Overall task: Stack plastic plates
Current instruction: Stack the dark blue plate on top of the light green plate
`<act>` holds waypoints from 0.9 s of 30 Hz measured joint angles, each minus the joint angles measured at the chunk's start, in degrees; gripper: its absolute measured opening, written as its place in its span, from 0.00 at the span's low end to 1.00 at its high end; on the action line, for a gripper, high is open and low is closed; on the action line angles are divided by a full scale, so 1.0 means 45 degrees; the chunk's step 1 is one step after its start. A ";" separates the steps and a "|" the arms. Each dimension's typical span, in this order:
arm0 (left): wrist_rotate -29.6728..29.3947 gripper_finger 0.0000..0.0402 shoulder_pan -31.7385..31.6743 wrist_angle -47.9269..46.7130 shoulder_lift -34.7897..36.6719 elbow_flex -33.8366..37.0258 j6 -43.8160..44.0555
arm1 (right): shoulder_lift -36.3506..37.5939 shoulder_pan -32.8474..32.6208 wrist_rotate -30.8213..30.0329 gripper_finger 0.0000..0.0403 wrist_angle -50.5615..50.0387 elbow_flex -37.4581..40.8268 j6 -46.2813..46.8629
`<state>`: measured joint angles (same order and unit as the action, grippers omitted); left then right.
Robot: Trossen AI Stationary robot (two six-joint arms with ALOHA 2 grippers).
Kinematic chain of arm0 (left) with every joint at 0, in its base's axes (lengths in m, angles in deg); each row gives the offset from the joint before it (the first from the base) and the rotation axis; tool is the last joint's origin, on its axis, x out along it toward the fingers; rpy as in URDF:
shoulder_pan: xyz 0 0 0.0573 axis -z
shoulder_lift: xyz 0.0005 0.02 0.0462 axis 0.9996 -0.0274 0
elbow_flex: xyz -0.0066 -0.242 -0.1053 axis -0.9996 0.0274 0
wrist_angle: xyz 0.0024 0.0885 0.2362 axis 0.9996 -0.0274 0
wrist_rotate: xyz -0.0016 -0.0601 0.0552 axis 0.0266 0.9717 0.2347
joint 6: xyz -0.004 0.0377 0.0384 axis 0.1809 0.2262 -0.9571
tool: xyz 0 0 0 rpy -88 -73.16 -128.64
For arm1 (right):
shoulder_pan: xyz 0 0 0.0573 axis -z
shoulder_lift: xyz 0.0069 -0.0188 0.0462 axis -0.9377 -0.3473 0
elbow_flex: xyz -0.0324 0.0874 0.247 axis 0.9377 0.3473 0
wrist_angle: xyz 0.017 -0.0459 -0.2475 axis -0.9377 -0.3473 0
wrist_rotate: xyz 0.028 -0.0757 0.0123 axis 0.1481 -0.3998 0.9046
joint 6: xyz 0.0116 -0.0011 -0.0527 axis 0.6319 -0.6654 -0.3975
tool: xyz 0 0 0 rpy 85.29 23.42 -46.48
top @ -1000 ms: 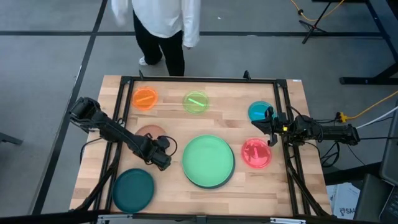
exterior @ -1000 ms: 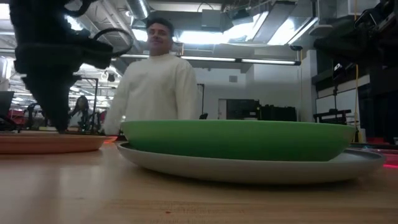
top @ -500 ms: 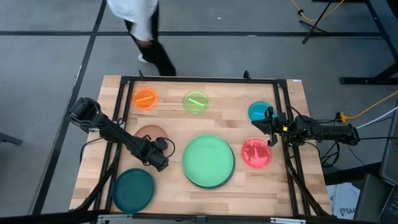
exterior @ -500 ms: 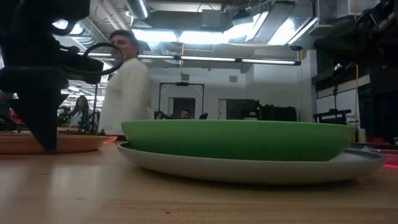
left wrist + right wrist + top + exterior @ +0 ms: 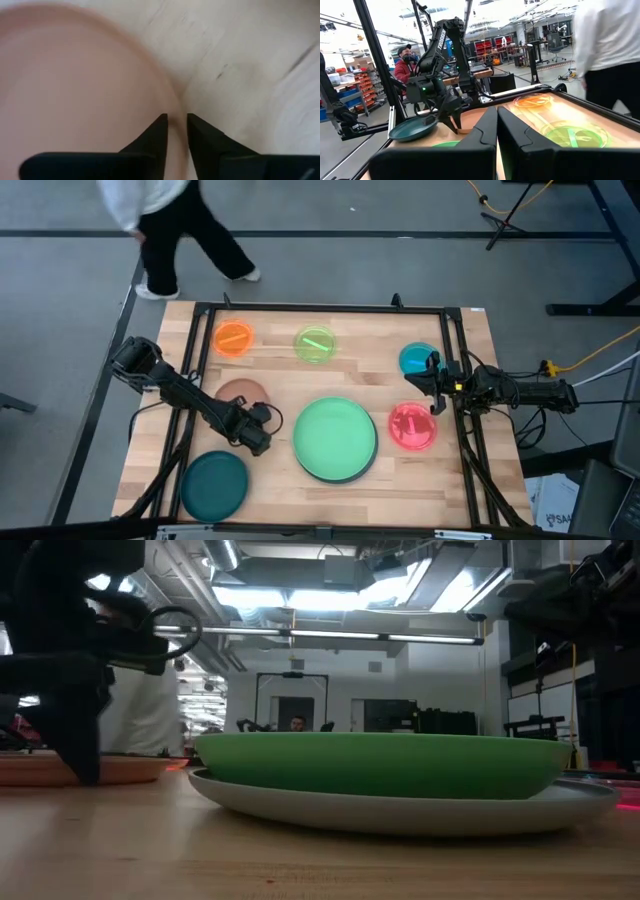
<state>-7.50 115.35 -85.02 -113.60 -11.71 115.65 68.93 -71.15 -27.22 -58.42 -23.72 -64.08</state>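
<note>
The pale wooden surface (image 5: 300, 375) shows fine grain. At its middle, a large round light green plate (image 5: 334, 437) nests in a shallow grey plate (image 5: 400, 808). A matte dark teal plate (image 5: 214, 485) sits at the near left corner. The left gripper (image 5: 258, 442) pinches the thin rim of the smooth brown plate (image 5: 75, 90) between narrow fingers. Small translucent plates follow: pink-red (image 5: 412, 426), blue (image 5: 416, 359), lime (image 5: 315, 344), orange (image 5: 234, 338). The right gripper (image 5: 432, 385), fingers nearly together, hangs between the blue and pink-red plates.

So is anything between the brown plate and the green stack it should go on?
Nothing visible. The left gripper sits at the brown plate, at its rim, and only bare table separates that plate from the light green plate.
</note>
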 joint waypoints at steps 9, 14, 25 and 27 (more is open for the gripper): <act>0.0409 0.17 -0.0375 0.0492 0.0000 -0.0006 -0.1263 | -0.0002 0.0000 -0.0138 0.01 -0.0005 0.0000 -0.0007; 0.1803 0.28 -0.0841 -0.0196 0.0000 -0.0636 -0.1402 | -0.0002 0.0000 -0.0138 0.01 -0.0005 0.0000 -0.0012; 0.1499 0.30 -0.0055 -0.2022 0.0049 -0.3335 -0.1009 | 0.0000 0.0000 -0.0138 0.01 0.0026 0.0000 -0.0017; 0.1502 0.30 0.0071 -0.1706 0.0053 -0.3490 -0.1009 | -0.0002 0.0000 -0.0138 0.01 0.0044 0.0000 -0.0026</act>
<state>-0.74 115.67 -92.70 -113.36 -27.41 111.10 68.92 -71.15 -27.85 -58.22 -23.72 -64.20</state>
